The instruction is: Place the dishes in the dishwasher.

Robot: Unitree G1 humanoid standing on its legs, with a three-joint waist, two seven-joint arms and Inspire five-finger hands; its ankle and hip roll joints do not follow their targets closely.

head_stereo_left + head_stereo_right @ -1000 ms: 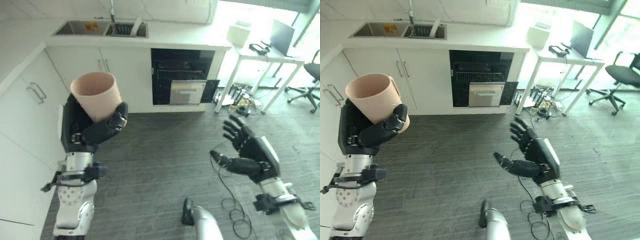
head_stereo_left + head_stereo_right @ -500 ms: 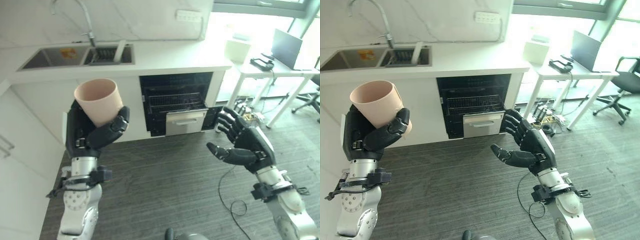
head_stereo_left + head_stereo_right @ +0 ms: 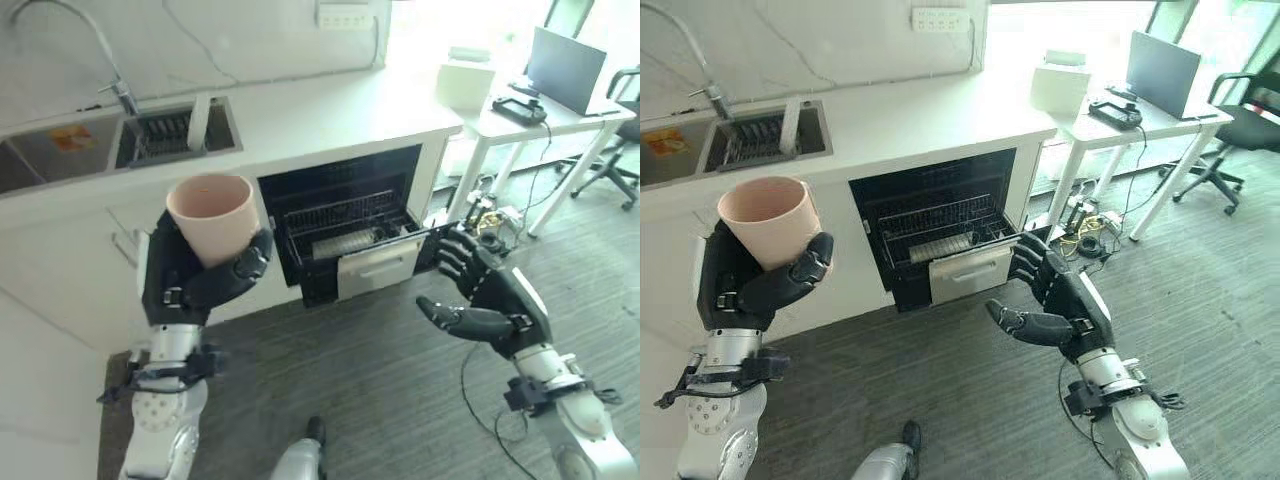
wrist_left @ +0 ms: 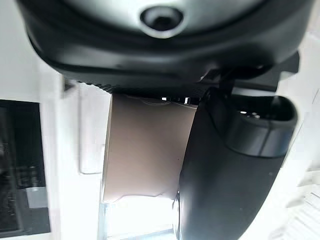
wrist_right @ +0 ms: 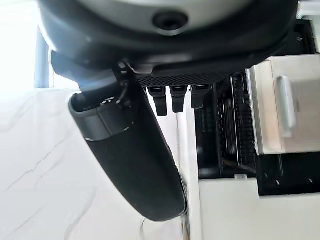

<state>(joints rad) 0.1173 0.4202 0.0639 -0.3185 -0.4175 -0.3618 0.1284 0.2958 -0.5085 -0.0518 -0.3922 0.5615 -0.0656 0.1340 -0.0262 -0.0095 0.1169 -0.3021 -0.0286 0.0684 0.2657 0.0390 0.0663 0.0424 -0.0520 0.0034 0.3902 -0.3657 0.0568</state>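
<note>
My left hand [image 3: 195,280] is shut on a pale pink cup [image 3: 214,217], held upright at chest height on the left; its side wall [image 4: 145,150] shows past the thumb in the left wrist view. Under the white counter the dishwasher [image 3: 345,220] stands open, with a wire rack [image 3: 345,215] and a steel lower drawer [image 3: 378,270] pulled out. My right hand [image 3: 490,300] is open, fingers spread, hovering empty just right of the drawer. In the right wrist view the thumb [image 5: 130,155] points past the dishwasher's rack [image 5: 235,135].
A double sink [image 3: 120,140] with a tall tap [image 3: 110,90] sits in the counter above and left of the dishwasher. A white desk [image 3: 545,110] with a laptop [image 3: 565,65], cables beneath and an office chair [image 3: 615,150] stand to the right. Grey carpet [image 3: 380,400] lies in front.
The camera has come closer to the counter and now looks down on it more. The dishwasher appears nearer, and the right hand now sits beside its drawer. The cup stays in the left hand.
</note>
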